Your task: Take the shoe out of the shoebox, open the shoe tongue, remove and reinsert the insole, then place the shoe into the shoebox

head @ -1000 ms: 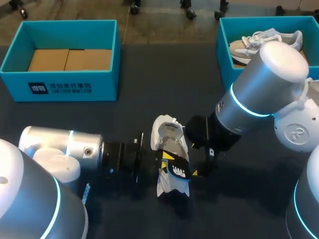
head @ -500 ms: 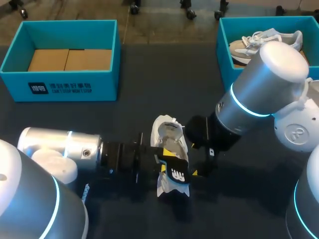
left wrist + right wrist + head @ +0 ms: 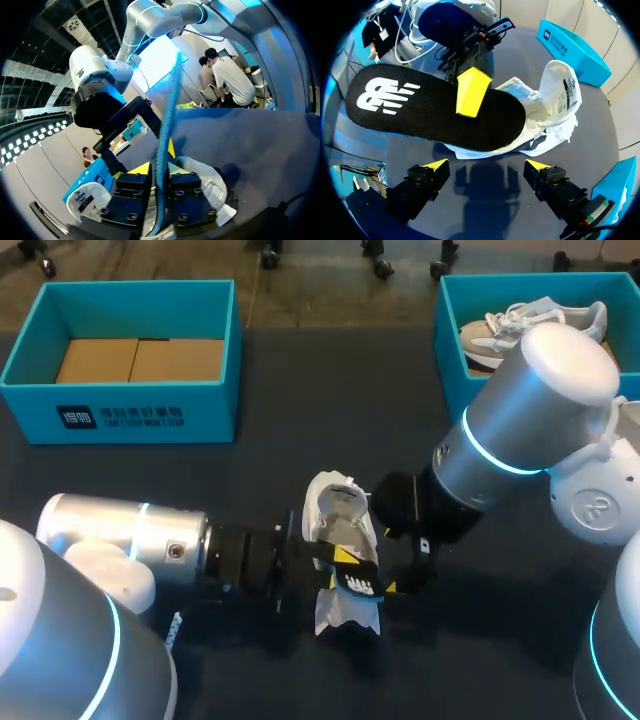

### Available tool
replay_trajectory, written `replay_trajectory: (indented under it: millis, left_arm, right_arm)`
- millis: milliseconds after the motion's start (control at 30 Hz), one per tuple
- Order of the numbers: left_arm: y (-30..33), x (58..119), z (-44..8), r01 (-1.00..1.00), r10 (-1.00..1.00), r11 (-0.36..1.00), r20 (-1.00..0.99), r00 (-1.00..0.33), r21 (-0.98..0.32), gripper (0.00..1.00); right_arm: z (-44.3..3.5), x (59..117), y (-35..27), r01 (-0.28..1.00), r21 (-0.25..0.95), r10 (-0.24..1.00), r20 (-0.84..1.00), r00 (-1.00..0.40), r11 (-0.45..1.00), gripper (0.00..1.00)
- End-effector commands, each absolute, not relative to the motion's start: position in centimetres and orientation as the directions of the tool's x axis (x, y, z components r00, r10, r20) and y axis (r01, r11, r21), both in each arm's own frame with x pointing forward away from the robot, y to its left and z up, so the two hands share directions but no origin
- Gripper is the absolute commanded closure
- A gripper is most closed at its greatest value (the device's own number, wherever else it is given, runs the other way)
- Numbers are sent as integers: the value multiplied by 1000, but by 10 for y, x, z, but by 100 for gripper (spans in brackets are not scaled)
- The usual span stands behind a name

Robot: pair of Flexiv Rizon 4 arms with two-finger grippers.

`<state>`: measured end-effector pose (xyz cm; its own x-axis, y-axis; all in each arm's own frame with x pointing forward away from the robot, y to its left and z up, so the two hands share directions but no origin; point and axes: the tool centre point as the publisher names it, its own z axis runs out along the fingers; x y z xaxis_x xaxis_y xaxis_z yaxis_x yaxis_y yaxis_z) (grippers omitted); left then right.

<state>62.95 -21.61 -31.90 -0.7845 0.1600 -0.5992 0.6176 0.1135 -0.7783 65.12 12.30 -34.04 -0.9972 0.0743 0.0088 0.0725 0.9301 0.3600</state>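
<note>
Left gripper (image 3: 159,170), clamped on the insole (image 3: 362,585), has edged right towards the shoe (image 3: 338,512), which lies mid-table on the near side. Right gripper (image 3: 487,165) stands open beside it. Judgement: insole out, reinsertion outstanding.

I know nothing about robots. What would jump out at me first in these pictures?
The black insole stands out most: it is out of the shoe and pinched between the left arm's fingers over the middle of the table. Just beneath it lies the white shoe, with the right arm's fingers spread open beside it. A teal shoebox at the far right corner holds a second shoe.
</note>
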Motion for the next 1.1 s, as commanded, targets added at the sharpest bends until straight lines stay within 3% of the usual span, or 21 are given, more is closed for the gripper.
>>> replay_trajectory:
  millis: [33, 667, 967, 1033, 1100]
  left_arm:
    - [-226, 629, -323, 629, 164, 130, -609, -776, -766, 100]
    - [-220, 657, -351, 646, 145, 252, -632, -762, -721, 100]
    - [-214, 656, -349, 633, 140, 246, -619, -773, -734, 100]
    - [-212, 653, -346, 629, 138, 230, -614, -777, -743, 75]
    - [-211, 650, -343, 628, 134, 215, -615, -777, -748, 64]
  right_arm:
    - [-342, 650, 124, 73, 360, 76, 6, -997, 930, 0]
    - [-342, 650, 124, 73, 360, 76, 6, -997, 930, 0]
    - [-342, 650, 124, 73, 360, 76, 6, -997, 930, 0]
    - [-342, 650, 124, 73, 360, 76, 6, -997, 930, 0]
    - [-342, 650, 124, 73, 360, 76, 6, -997, 930, 0]
